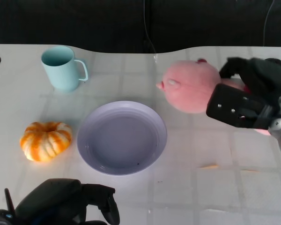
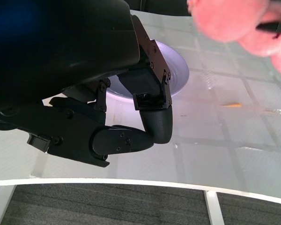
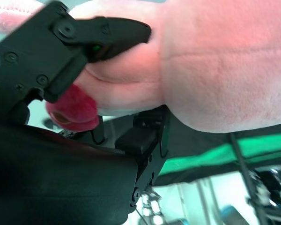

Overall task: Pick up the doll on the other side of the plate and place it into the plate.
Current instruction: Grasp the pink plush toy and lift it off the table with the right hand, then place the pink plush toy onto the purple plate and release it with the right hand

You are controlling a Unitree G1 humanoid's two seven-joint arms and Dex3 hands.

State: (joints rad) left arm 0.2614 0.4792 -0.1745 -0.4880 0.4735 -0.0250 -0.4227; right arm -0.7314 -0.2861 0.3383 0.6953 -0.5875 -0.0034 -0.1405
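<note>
A pink plush doll (image 1: 189,86) is to the right of the lavender plate (image 1: 152,122), near the table's far edge. My right hand (image 1: 246,96) grips the doll from its right side. The right wrist view shows black fingers (image 3: 107,37) pressed into the pink plush (image 3: 215,65), with a red part (image 3: 72,112) of the doll beside them. Whether the doll is off the table I cannot tell. My left hand (image 1: 65,201) stays at the near edge, its fingers (image 2: 150,126) curled in with nothing in them. The plate (image 2: 178,70) holds nothing.
A light blue mug (image 1: 61,68) stands at the far left. An orange and white pumpkin (image 1: 45,140) lies left of the plate. A small orange scrap (image 1: 208,166) lies on the table right of the plate.
</note>
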